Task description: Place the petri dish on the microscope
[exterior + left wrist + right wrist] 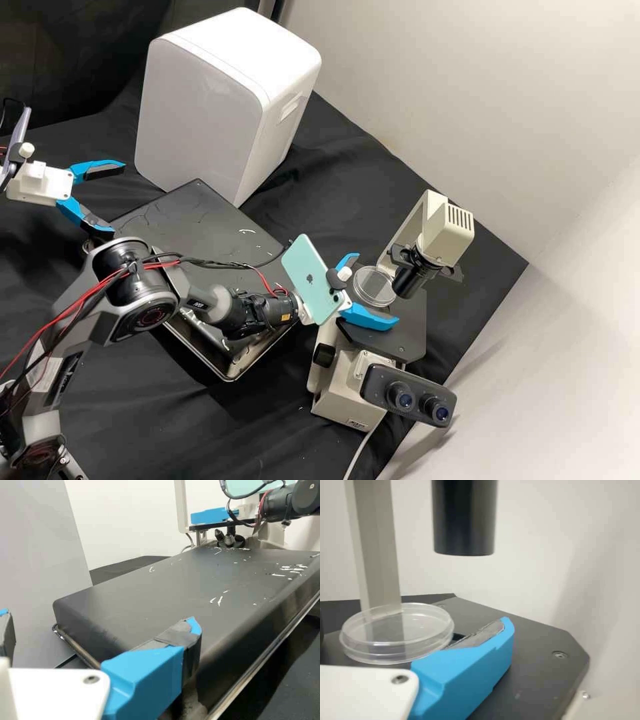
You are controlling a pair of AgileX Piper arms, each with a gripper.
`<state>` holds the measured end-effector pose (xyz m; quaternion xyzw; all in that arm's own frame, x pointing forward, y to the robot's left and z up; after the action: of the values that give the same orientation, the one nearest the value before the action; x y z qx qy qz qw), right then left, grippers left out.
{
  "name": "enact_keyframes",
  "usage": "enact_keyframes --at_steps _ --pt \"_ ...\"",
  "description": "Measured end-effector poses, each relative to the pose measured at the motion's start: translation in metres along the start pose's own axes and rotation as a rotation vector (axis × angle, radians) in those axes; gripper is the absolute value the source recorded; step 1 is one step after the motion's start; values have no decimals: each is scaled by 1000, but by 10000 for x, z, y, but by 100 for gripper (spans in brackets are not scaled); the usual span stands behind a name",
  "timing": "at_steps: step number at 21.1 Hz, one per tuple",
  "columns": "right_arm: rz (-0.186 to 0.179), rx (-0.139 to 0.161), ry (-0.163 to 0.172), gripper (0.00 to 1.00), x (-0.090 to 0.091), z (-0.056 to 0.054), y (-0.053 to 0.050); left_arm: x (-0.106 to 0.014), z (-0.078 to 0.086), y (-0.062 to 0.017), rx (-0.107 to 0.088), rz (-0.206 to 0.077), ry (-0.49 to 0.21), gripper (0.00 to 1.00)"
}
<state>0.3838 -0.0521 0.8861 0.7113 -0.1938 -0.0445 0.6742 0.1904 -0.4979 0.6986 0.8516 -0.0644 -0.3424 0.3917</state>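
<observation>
The clear petri dish (374,285) lies flat on the black stage (400,340) of the beige microscope (347,393), under its dark lens barrel (408,280). My right gripper (372,291) is open around the dish, one blue finger on each side. In the right wrist view the dish (396,630) rests on the stage, and a narrow gap separates it from the blue finger (470,670) beside it. My left gripper (115,199) hangs open at the far left, over the near corner of a black tray (200,595), with nothing between its fingers.
A tall white box (227,100) stands at the back behind the black metal-rimmed tray (193,227). The right arm stretches across the tray toward the microscope. The microscope's eyepieces (417,400) jut out at the bench's right edge, by a white wall.
</observation>
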Motion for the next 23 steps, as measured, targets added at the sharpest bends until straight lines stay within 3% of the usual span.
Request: enact_keyframes --at_steps 15,23 --pt "57 -1 -15 100 46 160 90 0 0 0 0 0 0 100" --pt "59 -3 -13 100 46 158 92 1 0 -3 0 -1 0 100"
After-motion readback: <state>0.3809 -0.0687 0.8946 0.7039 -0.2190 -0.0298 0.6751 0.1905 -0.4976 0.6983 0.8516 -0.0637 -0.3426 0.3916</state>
